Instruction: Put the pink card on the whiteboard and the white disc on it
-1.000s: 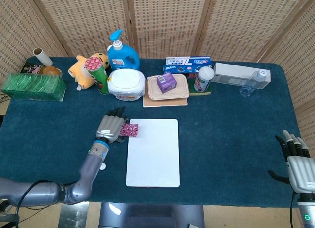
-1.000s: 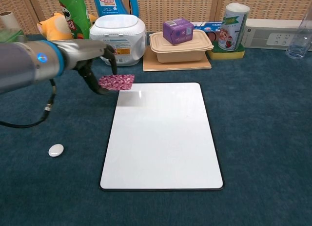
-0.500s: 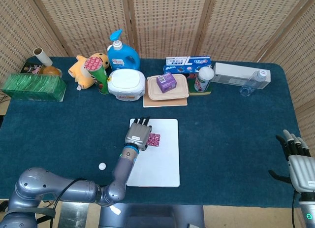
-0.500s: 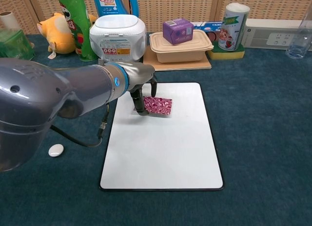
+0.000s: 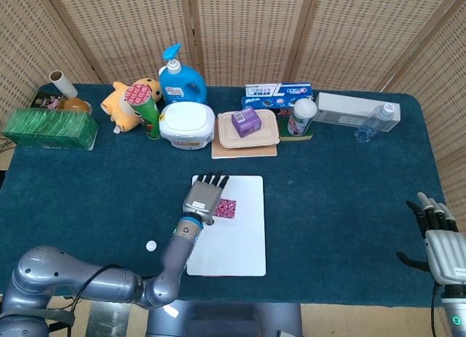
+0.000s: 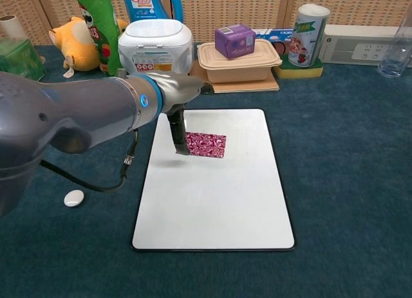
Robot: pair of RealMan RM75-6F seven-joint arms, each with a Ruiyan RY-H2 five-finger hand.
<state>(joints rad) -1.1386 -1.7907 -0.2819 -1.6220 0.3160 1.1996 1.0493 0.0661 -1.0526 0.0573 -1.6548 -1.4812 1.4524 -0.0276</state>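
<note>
The pink patterned card (image 6: 207, 145) lies flat on the upper part of the whiteboard (image 6: 215, 201), also seen from the head as the card (image 5: 226, 208) on the whiteboard (image 5: 231, 242). My left hand (image 6: 175, 95) hangs over the card's left edge with its thumb pointing down at that edge and its fingers stretched forward; nothing is gripped. In the head view the left hand (image 5: 204, 195) shows its fingers spread. The white disc (image 6: 74, 197) lies on the cloth left of the board, also visible as the disc (image 5: 151, 244). My right hand (image 5: 441, 244) rests open at the table's front right.
Along the back stand a green box (image 5: 49, 128), a plush toy (image 5: 127, 100), a chips can (image 5: 148, 108), a detergent bottle (image 5: 180, 78), a wipes tub (image 5: 187, 124), a lunch box with a purple carton (image 5: 246, 123), a canister (image 5: 301, 116) and a plastic bottle (image 5: 373, 121).
My left hand carried the card from the cloth onto the whiteboard, laid it flat and let go. It has since opened wider, leaving only its thumb at the card's left edge. The right hand stayed still.
</note>
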